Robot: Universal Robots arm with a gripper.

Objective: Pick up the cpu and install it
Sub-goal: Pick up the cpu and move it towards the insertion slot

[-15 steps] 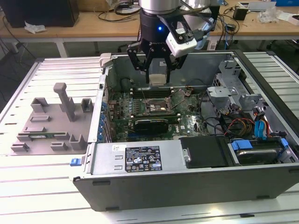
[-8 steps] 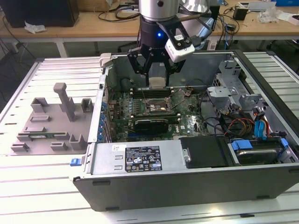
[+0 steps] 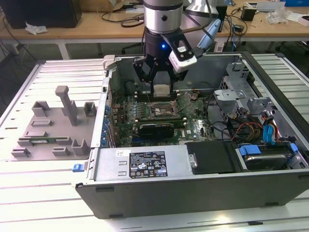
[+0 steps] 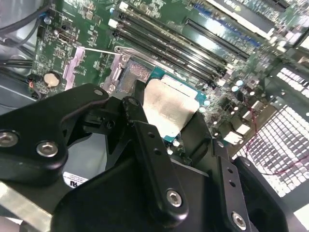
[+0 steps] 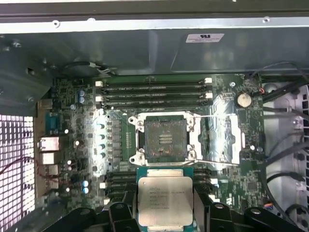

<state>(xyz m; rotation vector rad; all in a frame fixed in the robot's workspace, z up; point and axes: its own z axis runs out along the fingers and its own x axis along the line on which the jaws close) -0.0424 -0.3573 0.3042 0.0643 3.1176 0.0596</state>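
The end effector [image 3: 161,90] is down inside the open computer case [image 3: 193,198]. Its black fingers [image 4: 145,140] are clamped on two opposite edges of the cpu [image 5: 165,199]. The chip hangs level with its silver top up, raised off the motherboard [image 5: 72,121] and close to the socket [image 5: 165,139] — not seated in it.

The socket's contact field lies bare, and its metal bracket [image 5: 223,140] is folded open to one side. The spot is crowded. Rows of memory slots [image 5: 154,94] run along one edge of the socket, and a coin battery [image 5: 244,99] sits past the bracket. In the exterior view a dark expansion card [image 3: 155,129] lies across the board on the near side.

Toward the exterior view's right, the case also holds a black box [image 3: 212,157] and a drive with blue tabs [image 3: 263,153]. A tangle of red and orange cables [image 3: 248,129] sits there too, below a bare metal cage [image 3: 236,92].

The case lies on its side on a pale, slatted metal counter [image 3: 29,193]. On the exterior view's left a gray plastic fixture [image 3: 53,128] with posts and slots stands right beside the case. Behind it all runs a wooden bench [image 3: 96,26] strewn with loose wires.
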